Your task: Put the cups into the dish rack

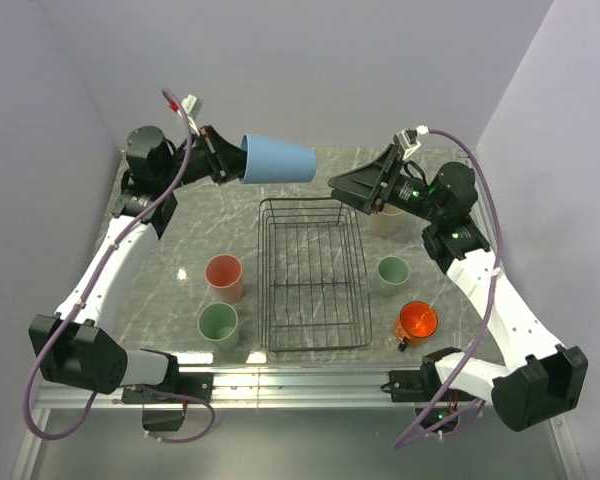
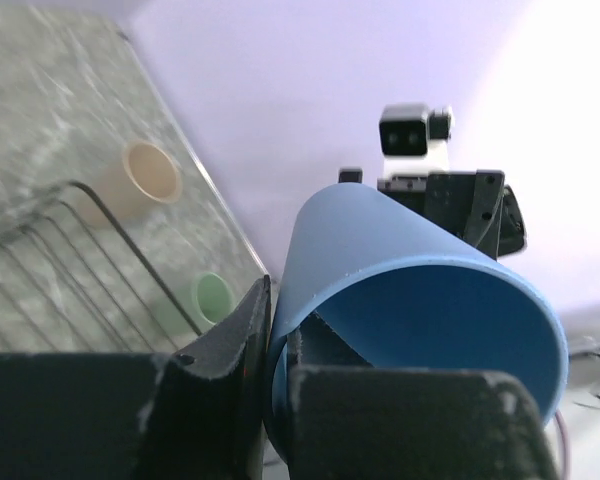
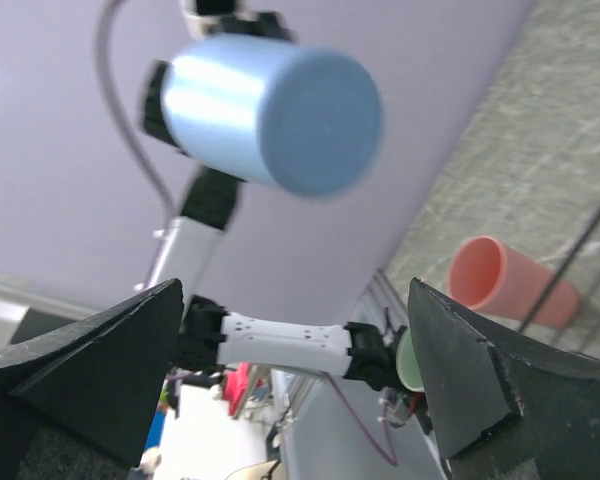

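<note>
My left gripper (image 1: 227, 160) is shut on the rim of the blue cup (image 1: 278, 160) and holds it on its side in the air behind the dish rack (image 1: 313, 272). In the left wrist view one finger is inside the blue cup (image 2: 420, 300) and one outside. My right gripper (image 1: 340, 187) is open and empty, raised and facing the blue cup (image 3: 280, 110). The salmon cup (image 1: 224, 278) and a pale green cup (image 1: 218, 324) stand left of the rack. A shorter pale green cup (image 1: 391, 275) and the orange mug (image 1: 417, 322) stand to its right. The beige cup (image 1: 385, 220) is partly hidden behind my right gripper.
The rack holds nothing. Pale walls close in the table at the back and both sides. A metal rail (image 1: 300, 380) runs along the near edge by the arm bases.
</note>
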Robot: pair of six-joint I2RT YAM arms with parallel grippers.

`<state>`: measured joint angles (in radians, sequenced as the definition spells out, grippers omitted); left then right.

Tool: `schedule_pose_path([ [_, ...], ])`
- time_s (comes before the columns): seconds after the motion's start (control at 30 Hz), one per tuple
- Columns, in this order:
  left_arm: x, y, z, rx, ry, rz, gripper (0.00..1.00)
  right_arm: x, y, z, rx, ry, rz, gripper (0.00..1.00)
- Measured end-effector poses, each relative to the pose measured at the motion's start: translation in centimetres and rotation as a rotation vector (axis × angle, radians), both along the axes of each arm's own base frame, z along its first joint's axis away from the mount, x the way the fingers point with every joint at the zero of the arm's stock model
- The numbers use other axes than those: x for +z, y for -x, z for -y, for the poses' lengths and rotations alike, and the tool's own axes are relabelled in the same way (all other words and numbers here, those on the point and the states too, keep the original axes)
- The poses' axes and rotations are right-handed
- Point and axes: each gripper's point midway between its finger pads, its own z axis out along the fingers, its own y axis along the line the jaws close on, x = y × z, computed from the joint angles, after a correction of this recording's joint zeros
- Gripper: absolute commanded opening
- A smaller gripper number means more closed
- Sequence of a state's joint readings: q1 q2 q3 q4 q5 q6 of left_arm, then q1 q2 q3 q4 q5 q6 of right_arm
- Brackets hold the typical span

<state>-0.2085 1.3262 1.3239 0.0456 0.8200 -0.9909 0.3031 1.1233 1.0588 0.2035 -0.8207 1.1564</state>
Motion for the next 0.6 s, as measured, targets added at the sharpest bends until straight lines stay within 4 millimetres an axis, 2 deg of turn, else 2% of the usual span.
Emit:
schedule_pose_path([
  [0.13,-1.2,1.0,0.9,-0.068,0.038,-0.055,0.00,1.4,-0.1,-0.6,0.043,-0.041,0.032,1.00],
  [0.4,1.3,2.2,1.9,-0.138,0.104,0.014,0.00,1.9,-0.3,-1.7,0.062,-0.042,0.050,1.00],
  [0.6,1.1,2.4,3.3,-0.178,0.119,0.006,0.00,1.8,-1.0,-2.0,0.054,-0.037,0.043,1.00],
])
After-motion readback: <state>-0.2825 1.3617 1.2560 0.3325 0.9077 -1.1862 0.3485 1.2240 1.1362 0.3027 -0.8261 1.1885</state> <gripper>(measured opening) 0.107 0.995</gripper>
